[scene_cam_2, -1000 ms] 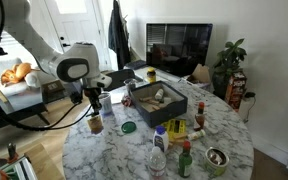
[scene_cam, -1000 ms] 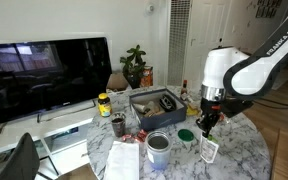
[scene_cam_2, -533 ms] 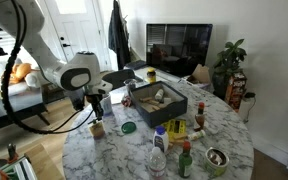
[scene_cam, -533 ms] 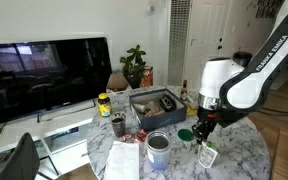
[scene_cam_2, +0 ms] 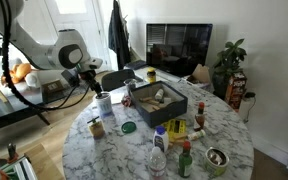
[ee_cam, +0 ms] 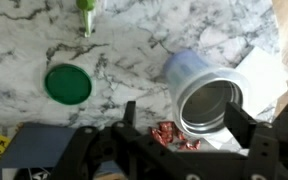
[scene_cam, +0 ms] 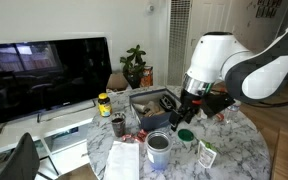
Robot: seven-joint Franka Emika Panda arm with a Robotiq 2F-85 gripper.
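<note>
My gripper (scene_cam: 187, 108) (scene_cam_2: 92, 84) hangs open above the round marble table (scene_cam: 239, 150) (scene_cam_2: 104, 160), holding nothing. In the wrist view its dark fingers (ee_cam: 242, 125) stand wide apart over a silver tin can (ee_cam: 206, 95) and a crumpled red wrapper (ee_cam: 169, 133). A green lid (ee_cam: 67, 84) (scene_cam: 185, 134) (scene_cam_2: 128, 127) lies flat on the marble beside the can (scene_cam: 158, 146). A small bottle with a green top (ee_cam: 85, 12) (scene_cam: 208, 152) (scene_cam_2: 96, 126) stands free on the table below and to one side of the gripper.
A dark tray of items (scene_cam: 154, 103) (scene_cam_2: 159, 100) sits mid-table. A yellow-lidded jar (scene_cam: 104, 104), a dark cup (scene_cam: 118, 126), white paper (scene_cam: 122, 160) and several sauce bottles (scene_cam_2: 184, 160) stand around it. A television (scene_cam: 44, 75) and a plant (scene_cam: 135, 65) are behind.
The gripper was shut low over the small green-topped bottle; it has opened, let go, risen and swung toward the tray and tin can.
</note>
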